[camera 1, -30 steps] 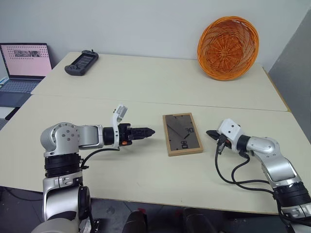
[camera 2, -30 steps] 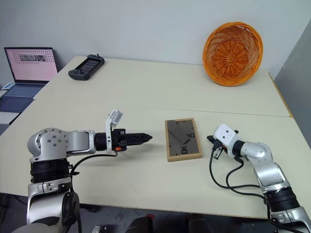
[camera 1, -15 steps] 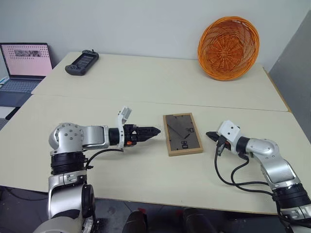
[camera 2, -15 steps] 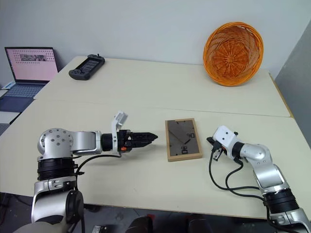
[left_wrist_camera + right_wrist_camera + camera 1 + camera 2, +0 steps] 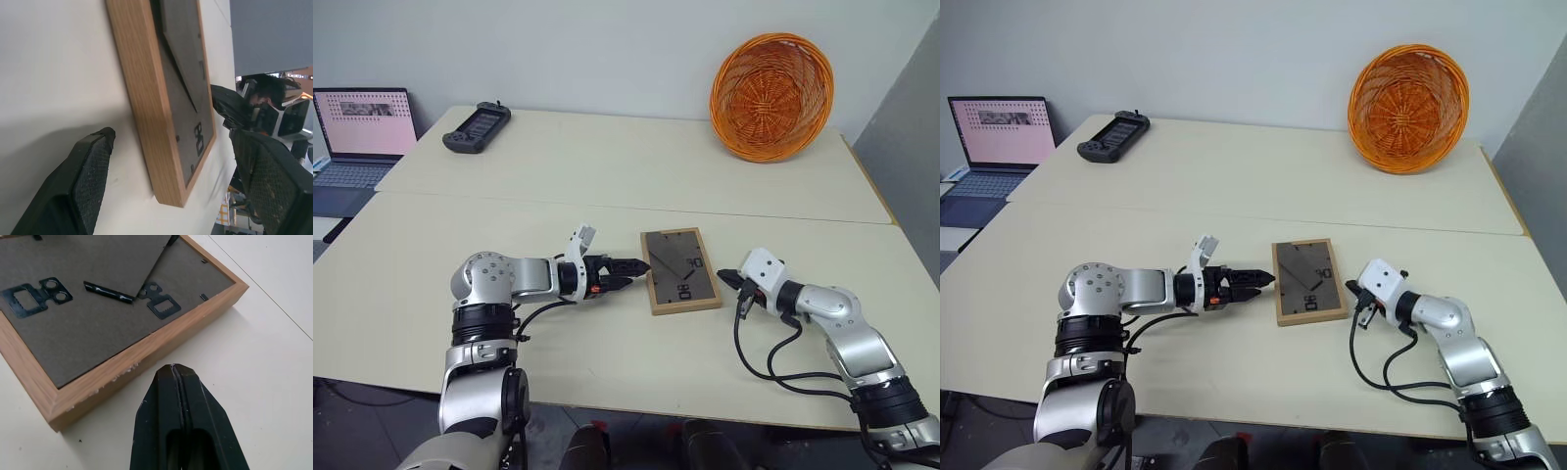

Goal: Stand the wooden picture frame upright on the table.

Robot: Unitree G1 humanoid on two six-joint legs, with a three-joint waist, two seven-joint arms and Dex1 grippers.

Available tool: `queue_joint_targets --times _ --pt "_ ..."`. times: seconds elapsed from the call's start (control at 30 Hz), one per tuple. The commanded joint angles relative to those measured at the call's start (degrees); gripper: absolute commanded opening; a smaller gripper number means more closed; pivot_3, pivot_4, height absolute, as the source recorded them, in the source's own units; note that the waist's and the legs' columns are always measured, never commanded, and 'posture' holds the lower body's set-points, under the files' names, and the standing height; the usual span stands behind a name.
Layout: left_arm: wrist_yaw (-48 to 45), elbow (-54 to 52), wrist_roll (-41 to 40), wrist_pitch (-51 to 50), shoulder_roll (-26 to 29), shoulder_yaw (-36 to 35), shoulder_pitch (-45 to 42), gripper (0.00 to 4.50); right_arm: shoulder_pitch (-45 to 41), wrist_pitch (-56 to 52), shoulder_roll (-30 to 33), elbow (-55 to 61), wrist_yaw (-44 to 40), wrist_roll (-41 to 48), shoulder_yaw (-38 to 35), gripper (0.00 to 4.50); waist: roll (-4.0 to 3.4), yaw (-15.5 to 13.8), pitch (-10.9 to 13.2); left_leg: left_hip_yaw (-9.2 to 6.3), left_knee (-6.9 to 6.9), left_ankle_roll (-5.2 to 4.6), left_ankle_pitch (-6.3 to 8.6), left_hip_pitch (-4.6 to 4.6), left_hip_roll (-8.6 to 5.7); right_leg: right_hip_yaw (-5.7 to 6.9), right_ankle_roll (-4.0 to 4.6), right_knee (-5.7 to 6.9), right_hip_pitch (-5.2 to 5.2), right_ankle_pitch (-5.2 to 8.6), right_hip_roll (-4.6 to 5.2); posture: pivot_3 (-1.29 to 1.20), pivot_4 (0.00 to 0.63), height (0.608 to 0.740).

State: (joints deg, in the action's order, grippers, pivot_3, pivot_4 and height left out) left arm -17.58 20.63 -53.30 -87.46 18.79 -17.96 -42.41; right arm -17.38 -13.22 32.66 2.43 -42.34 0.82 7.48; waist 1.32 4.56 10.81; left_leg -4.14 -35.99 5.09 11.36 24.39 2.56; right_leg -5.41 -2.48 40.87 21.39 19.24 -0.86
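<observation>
The wooden picture frame (image 5: 680,270) lies face-down on the table (image 5: 607,186), long axis running front to back. Left gripper (image 5: 639,269), fingers spread, points at its left edge; right gripper (image 5: 723,278), pressed together, near its right edge.

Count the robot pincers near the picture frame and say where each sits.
2. The left pincer, open, is at the wooden picture frame's left edge; the right pincer, shut, is just off its right edge. The frame lies back-up on the table.
</observation>
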Motion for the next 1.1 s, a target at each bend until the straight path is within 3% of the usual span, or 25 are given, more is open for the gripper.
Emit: queue_joint_targets --times 0.03,0.53,1.1 --pt "-0.49 6.57 4.96 3.51 -0.57 1.22 -0.81 4.00 0.02 -0.62 -0.17 3.70 0.74 0.13 -0.52 0.00 -0.04 -0.04 -0.03 0.00 0.00 0.00 0.00 -0.01 0.00 0.00 0.00 0.00 -0.01 0.00 0.00 0.00 0.150 0.740" --pt "-2.78 8.32 8.01 3.09 -3.28 2.63 -3.24 4.00 -0.85 -3.19 -4.80 5.15 3.92 -0.79 2.55 0.00 -0.09 -0.44 -0.12 0.01 0.03 -0.01 0.01 -0.53 -0.05 -0.06 -0.04 -0.14 -0.62 0.02 0.02 0.00 0.150 0.740" --pt "-5.40 1.85 7.77 -4.97 -1.44 1.43 -0.40 4.00 0.09 1.24 2.93 -2.47 3.29 -1.91 -2.30 0.00 -0.08 -0.85 -0.11 0.04 0.23 0.00 0.02 -0.50 -0.02 -0.06 -0.05 -0.48 -0.62 0.03 0.02 0.00 0.150 0.740"
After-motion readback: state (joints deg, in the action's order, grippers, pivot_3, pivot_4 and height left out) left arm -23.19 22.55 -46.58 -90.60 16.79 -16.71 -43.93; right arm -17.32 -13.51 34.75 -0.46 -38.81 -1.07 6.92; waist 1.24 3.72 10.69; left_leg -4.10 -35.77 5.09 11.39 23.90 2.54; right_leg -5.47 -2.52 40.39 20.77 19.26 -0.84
